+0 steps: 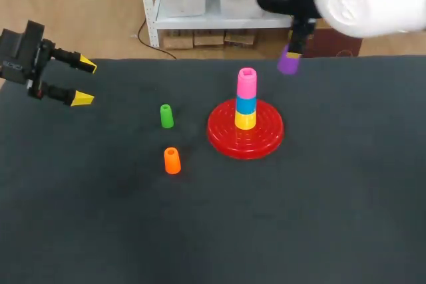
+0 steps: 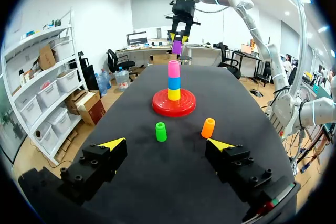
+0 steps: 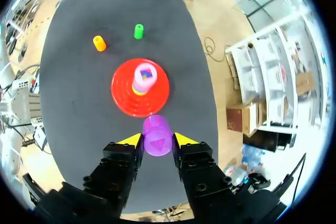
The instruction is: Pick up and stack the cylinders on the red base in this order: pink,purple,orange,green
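Right claw (image 3: 157,139) clamps one purple cylinder (image 3: 156,134), long axis along its fingers. Left claw (image 2: 167,144) gapes empty; one green cylinder (image 2: 160,131), one orange cylinder (image 2: 208,127) upright ahead.

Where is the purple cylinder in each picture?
Head view: the purple cylinder hangs in the right claw, behind the red base.
Left wrist view: the purple cylinder is far ahead of the left claw, held in the other arm's claw, above the stack.
Right wrist view: the purple cylinder is gripped between this claw's fingers, with the red base just ahead.
Shared landmark: the red base with its yellow, blue and pink stack.
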